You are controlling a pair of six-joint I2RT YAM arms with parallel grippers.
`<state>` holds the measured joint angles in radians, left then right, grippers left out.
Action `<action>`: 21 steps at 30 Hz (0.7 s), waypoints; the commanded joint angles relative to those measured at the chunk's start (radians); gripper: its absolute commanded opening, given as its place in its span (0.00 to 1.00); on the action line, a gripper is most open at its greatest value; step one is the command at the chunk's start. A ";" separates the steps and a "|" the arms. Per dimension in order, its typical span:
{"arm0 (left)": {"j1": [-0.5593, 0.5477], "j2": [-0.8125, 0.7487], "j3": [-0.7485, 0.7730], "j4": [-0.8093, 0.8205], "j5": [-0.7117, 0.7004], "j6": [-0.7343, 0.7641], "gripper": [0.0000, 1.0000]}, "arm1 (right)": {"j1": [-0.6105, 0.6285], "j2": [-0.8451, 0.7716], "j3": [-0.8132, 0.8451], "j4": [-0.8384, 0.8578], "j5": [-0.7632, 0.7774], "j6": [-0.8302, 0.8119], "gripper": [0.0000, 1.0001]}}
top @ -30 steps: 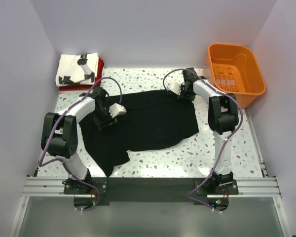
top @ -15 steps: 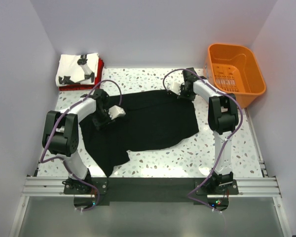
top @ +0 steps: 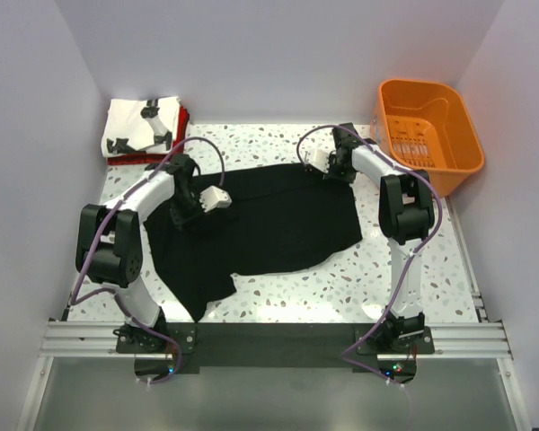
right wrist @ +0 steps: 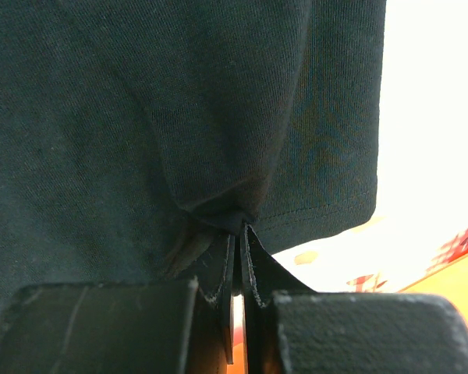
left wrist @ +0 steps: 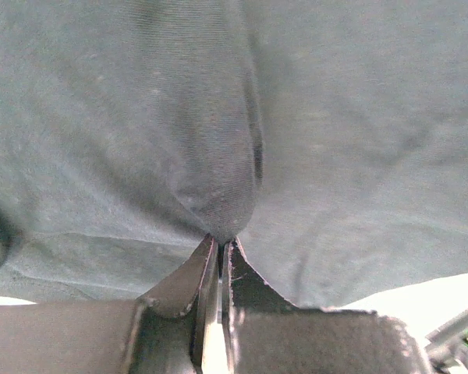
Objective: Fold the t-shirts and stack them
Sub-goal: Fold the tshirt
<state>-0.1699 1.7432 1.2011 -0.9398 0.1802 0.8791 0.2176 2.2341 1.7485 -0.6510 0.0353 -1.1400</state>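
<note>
The black t-shirt (top: pixel 278 224) is lying spread across the middle of the speckled table (top: pixel 278 139), with one part trailing toward the near left corner and wrinkles running through its left half. The left gripper (top: pixel 183 214) is reaching down onto the shirt's left side, and in the left wrist view its fingers (left wrist: pixel 220 248) are pressing together on a small raised ridge of the dark cloth (left wrist: pixel 218 117), which is bunching up into a fold right at the tips. The right gripper (top: pixel 334 171) is sitting at the shirt's far edge, toward the right, and in the right wrist view its fingers (right wrist: pixel 238 230) are likewise squeezing together on a puckered bit of the fabric (right wrist: pixel 179 117), close to a stitched hem that is running along the edge just beside the pinch. Both arms are bending inward over the garment from their bases at the near edge. In the far left corner, well apart from the black shirt, the white t-shirt (top: pixel 135 126) with black printed figures is resting folded on top of the red t-shirt (top: pixel 181 117), whose edge is showing beneath it. The orange basket (top: pixel 428 84) is standing in the far right corner, apart from all the shirts.
</note>
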 commanded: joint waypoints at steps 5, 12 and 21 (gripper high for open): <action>-0.017 -0.037 0.064 -0.171 0.142 0.038 0.00 | 0.006 0.001 0.037 -0.030 0.006 0.003 0.00; -0.016 -0.010 0.068 -0.200 0.200 0.037 0.12 | 0.009 -0.002 0.036 -0.033 0.006 0.000 0.00; 0.271 0.071 0.336 -0.169 0.337 -0.101 0.51 | -0.007 -0.100 0.111 -0.242 -0.089 -0.006 0.62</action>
<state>-0.0132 1.7859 1.4212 -1.1332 0.4412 0.8585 0.2192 2.2314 1.7935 -0.7628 0.0158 -1.1412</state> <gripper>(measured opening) 0.502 0.572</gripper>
